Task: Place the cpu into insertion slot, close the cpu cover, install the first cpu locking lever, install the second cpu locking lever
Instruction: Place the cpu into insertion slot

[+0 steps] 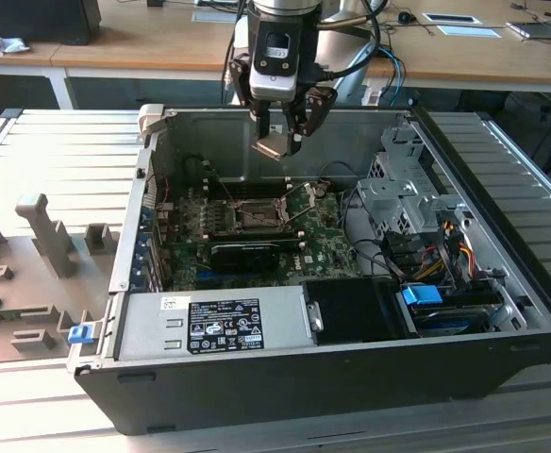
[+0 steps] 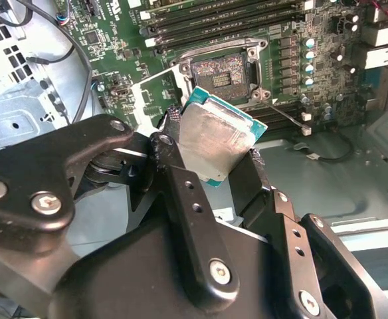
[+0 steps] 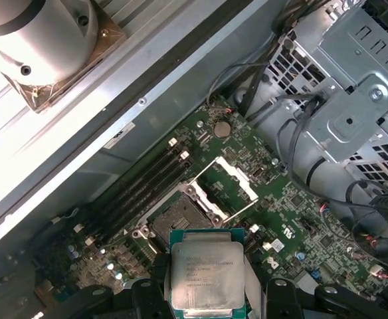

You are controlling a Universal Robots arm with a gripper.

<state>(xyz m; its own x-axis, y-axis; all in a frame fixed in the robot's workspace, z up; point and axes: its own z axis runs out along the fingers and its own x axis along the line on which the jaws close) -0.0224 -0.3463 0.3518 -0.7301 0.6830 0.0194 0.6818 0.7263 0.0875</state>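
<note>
Step in hand: the first, placing the chip; nothing is seated yet.

The gripper (image 1: pixel 280 142) is closed on the cpu (image 3: pixel 207 276), its fingers (image 2: pixel 171 143) clamping two opposite edges, metal top facing the first wrist view. In the exterior view the chip hangs well above the motherboard (image 1: pixel 327 226), inside the open computer case (image 1: pixel 285 387) near its rear wall.

The insertion slot (image 3: pixel 181 216) lies bare, its pin field exposed. The cpu cover (image 3: pixel 237 176) stands swung open beside it. A thin locking lever (image 2: pixel 287 116) sticks out unlatched.

Judgement: this placement calls for the chip held level and square to the socket frame, since the pin field looks easily damaged by a tilted or offset entry.

Writing: several lines of print on the chip's metal top and a printed white label (image 1: pixel 224 324) on the grey power supply; neither is transcribed here.
</note>
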